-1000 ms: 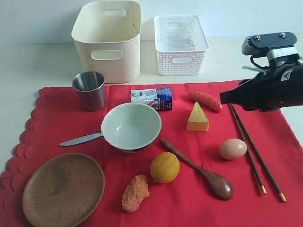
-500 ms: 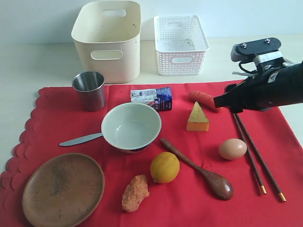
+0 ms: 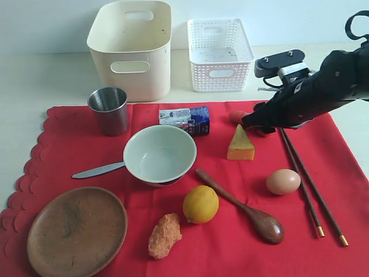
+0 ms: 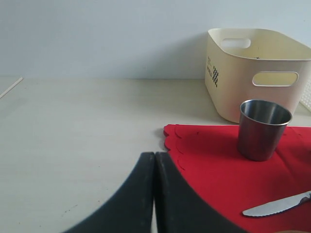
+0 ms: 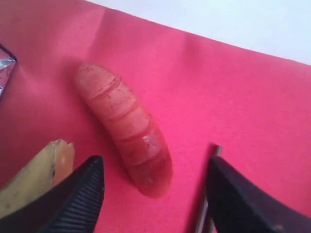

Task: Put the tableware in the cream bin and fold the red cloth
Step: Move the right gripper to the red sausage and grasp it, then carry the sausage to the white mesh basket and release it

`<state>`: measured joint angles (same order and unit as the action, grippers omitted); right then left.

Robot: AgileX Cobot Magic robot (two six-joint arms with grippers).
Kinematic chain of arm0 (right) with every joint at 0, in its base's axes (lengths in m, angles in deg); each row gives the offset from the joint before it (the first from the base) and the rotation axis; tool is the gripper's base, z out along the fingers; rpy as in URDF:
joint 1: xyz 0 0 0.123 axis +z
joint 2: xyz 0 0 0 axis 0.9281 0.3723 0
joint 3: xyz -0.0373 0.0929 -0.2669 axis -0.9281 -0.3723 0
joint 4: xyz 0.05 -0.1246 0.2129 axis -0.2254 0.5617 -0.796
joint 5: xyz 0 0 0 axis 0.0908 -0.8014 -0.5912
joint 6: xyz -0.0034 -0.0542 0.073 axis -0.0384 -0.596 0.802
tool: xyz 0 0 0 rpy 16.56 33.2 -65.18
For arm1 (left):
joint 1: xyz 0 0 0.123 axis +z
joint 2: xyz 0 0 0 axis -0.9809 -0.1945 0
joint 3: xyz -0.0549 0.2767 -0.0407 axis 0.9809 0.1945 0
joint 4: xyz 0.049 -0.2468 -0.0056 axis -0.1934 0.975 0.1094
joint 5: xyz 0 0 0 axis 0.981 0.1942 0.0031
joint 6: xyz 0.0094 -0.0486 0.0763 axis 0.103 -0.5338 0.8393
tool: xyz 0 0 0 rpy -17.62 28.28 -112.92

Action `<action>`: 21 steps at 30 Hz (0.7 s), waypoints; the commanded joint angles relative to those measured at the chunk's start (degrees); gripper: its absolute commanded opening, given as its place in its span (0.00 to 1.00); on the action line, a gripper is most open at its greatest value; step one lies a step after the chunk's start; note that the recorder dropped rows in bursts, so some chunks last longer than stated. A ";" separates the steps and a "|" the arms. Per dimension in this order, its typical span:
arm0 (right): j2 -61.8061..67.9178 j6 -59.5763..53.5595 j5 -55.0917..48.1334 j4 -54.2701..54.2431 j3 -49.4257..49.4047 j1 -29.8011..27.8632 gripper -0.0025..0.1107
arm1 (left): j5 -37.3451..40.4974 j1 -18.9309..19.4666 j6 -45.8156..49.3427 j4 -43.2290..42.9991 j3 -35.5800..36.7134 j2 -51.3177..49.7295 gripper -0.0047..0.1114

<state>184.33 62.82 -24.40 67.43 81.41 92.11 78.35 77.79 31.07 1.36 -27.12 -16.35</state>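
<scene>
Right gripper, jaws spread, hangs over the sausage — chopsticks just beside one finger; left gripper pressed closed.

The pale tabletop bore a spread red cloth, with a cream bin and white basket side by side beyond it.

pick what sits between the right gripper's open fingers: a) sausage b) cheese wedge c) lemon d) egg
a, in the right wrist view the sausage lies on the red cloth with its end between the spread fingers of the right gripper.
</scene>
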 commanded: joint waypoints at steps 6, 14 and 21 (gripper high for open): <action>5.03 -2.15 -0.24 0.34 4.55 0.06 0.55 | -0.34 -0.28 -0.11 -0.05 -0.15 0.36 0.06; 7.94 -6.61 1.24 0.34 5.11 0.06 0.42 | -0.34 -0.28 -0.11 -0.05 -0.15 0.36 0.06; 8.02 -6.61 1.95 0.34 5.11 0.06 0.12 | -0.34 -0.28 -0.11 -0.05 -0.15 0.36 0.06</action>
<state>192.05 56.87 -22.88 67.43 86.25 92.23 78.35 77.79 31.07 1.36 -27.12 -16.35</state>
